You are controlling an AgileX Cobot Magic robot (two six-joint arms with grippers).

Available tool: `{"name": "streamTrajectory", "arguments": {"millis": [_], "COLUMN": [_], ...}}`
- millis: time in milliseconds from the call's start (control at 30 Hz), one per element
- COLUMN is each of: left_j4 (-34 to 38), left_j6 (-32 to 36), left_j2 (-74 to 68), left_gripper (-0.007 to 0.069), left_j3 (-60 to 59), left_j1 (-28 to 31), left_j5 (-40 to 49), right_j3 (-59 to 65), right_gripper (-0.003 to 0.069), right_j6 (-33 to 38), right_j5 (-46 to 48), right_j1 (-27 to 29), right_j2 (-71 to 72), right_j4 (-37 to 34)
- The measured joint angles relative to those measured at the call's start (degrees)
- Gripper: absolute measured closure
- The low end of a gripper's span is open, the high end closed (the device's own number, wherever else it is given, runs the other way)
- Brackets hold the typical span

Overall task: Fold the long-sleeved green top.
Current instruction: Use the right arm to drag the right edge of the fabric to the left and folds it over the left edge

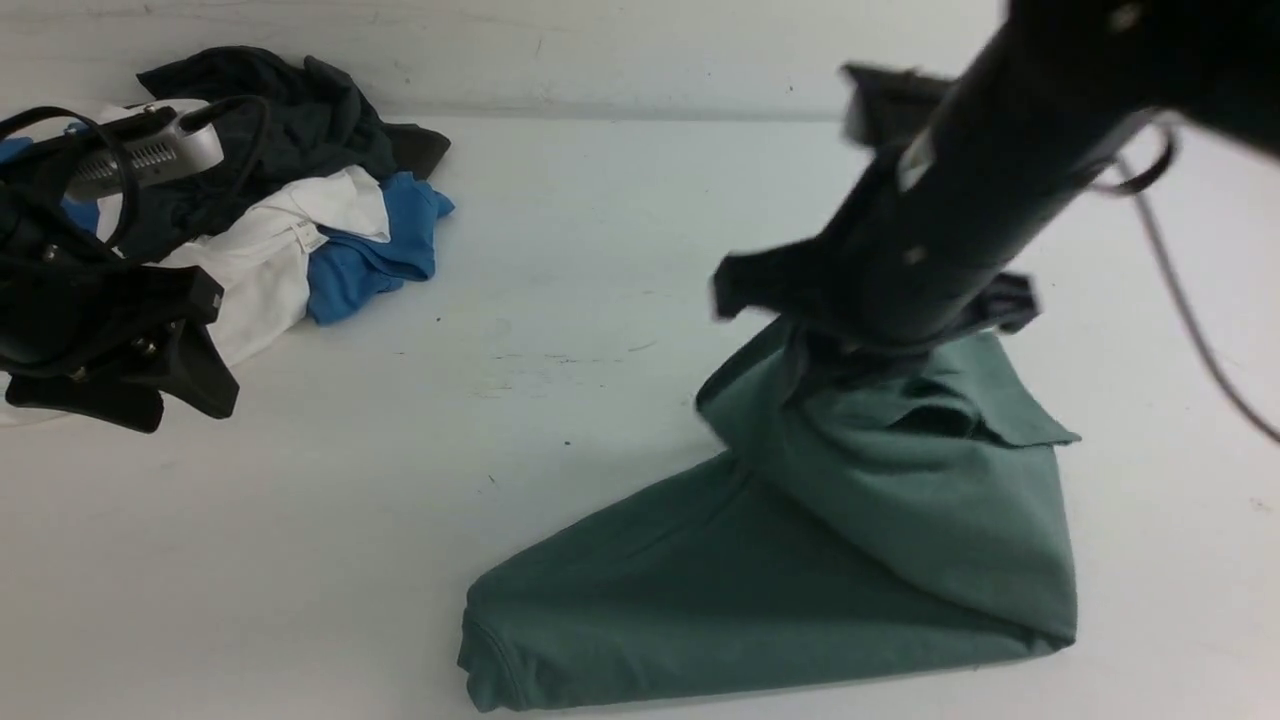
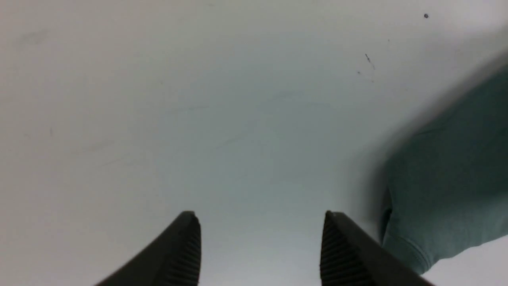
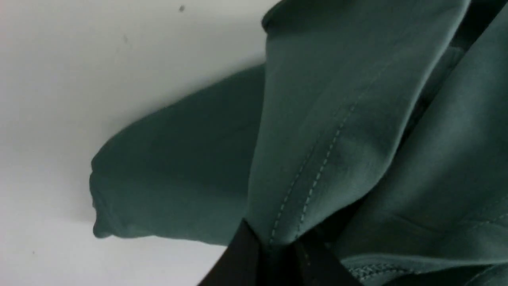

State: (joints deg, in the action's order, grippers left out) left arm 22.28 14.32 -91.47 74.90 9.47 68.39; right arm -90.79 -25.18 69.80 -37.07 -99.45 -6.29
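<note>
While holding a double-stitched edge aloft, probably to carry it over as a fold, pinches green long-sleeved top [image 1: 800, 560] in nearly closed right gripper [image 3: 276, 260]. Drapes in a soft tent at five o'clock on smooth white worktop [image 1: 600, 300], hemmed end flat toward seven. Looks matte, supple knit. Holds left gripper [image 2: 260, 222] partly open, empty, at nine o'clock.

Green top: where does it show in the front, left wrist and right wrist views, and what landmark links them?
Front view: top lower right of centre, its upper part lifted by the right gripper.
Left wrist view: a corner of it beside one finger of the open left gripper.
Right wrist view: fills most of the picture.
Shared landmark: its cuff, lying on the table.
</note>
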Motion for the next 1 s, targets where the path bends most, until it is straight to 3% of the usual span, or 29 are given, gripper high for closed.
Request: {"name": "streamTrajectory", "arguments": {"millis": [167, 300, 367, 533, 567, 667, 767, 1000], "left_j4": [0.00, 0.05, 0.05, 0.11, 0.11, 0.16, 0.16, 0.28], "left_j6": [0.00, 0.00, 0.00, 0.00, 0.00, 0.00, 0.00, 0.00], "left_j2": [0.00, 0.00, 0.00, 0.00, 0.00, 0.00, 0.00, 0.00], "left_gripper": [0.0239, 0.0239, 0.0239, 0.0239, 0.0239, 0.0239, 0.0239, 0.0239], "left_j3": [0.00, 0.00, 0.00, 0.00, 0.00, 0.00, 0.00, 0.00], "left_j1": [0.00, 0.00, 0.00, 0.00, 0.00, 0.00, 0.00, 0.00], "left_j5": [0.00, -0.04, -0.04, -0.04, -0.04, -0.22, -0.52, -0.59], "right_j3": [0.00, 0.00, 0.00, -0.25, -1.63, -5.81, -9.33, -9.88], "right_gripper": [0.0603, 0.0582, 0.0538, 0.0379, 0.0319, 0.0246, 0.0215, 0.0208], "right_j6": [-1.15, -1.14, -1.14, -1.35, -1.20, 0.74, 5.58, 8.44], "right_j5": [-5.91, -8.14, -9.01, -8.63, -5.07, -0.67, -0.28, 1.10], "right_j1": [-8.11, -11.40, -12.85, -13.22, -13.03, -12.78, -12.65, -9.56], "right_j2": [-9.07, -13.22, -15.90, -18.06, -18.06, -17.55, -14.26, -5.10], "right_j4": [0.29, 0.40, 0.40, 0.00, 0.05, 0.38, 0.50, 2.38]}}
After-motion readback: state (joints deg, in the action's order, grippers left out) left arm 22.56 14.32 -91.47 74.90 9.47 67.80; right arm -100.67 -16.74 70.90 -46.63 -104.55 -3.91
